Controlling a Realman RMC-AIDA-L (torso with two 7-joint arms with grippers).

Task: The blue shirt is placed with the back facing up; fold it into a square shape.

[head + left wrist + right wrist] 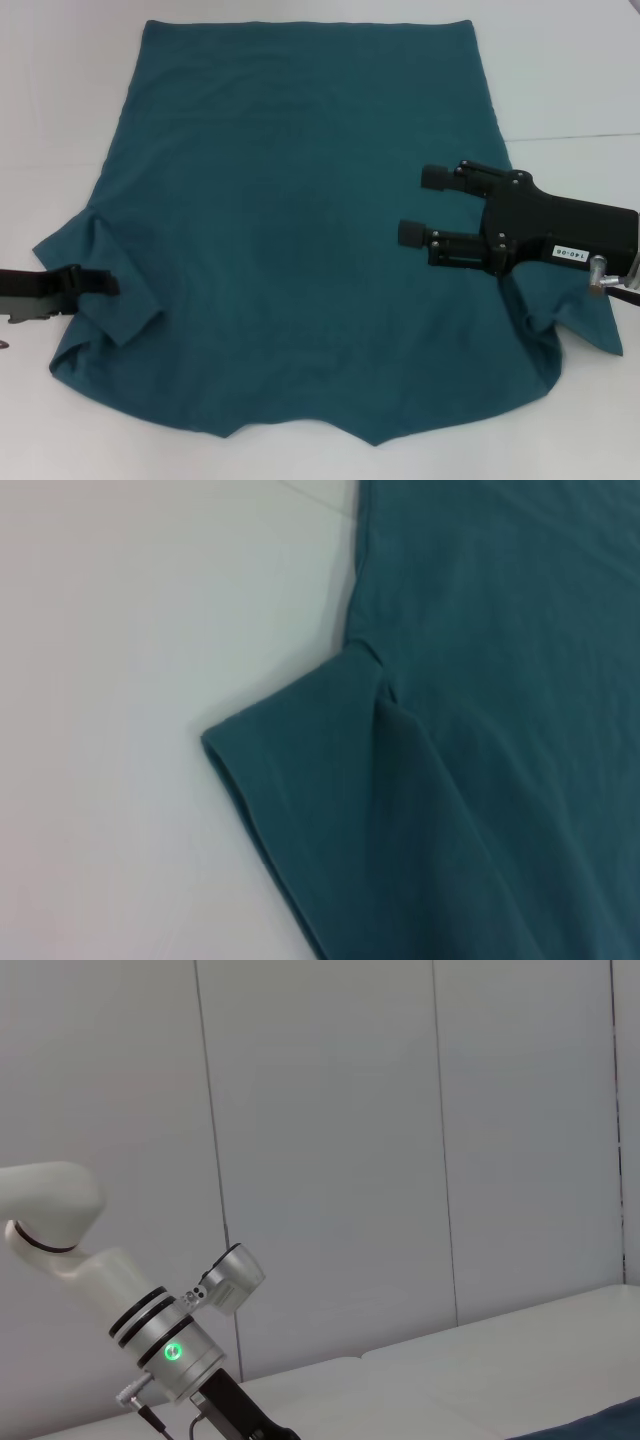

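The blue shirt [300, 230] lies spread on the white table [60, 100], plain side up, with its hem at the far edge and its collar towards me. My right gripper [425, 205] hovers over the shirt's right side, pointing left, open with nothing between its fingers. My left gripper [95, 283] reaches in low from the left edge, right at the bunched left sleeve [110, 300]. The left wrist view shows that sleeve [300, 770] lying on the table beside the shirt's body [500, 680]. A corner of the shirt [600, 1425] shows in the right wrist view.
Bare white table surrounds the shirt on the left, right and far sides. The right sleeve [585, 320] sticks out under my right arm. The right wrist view looks at a panelled wall and the left arm [150, 1330] farther off.
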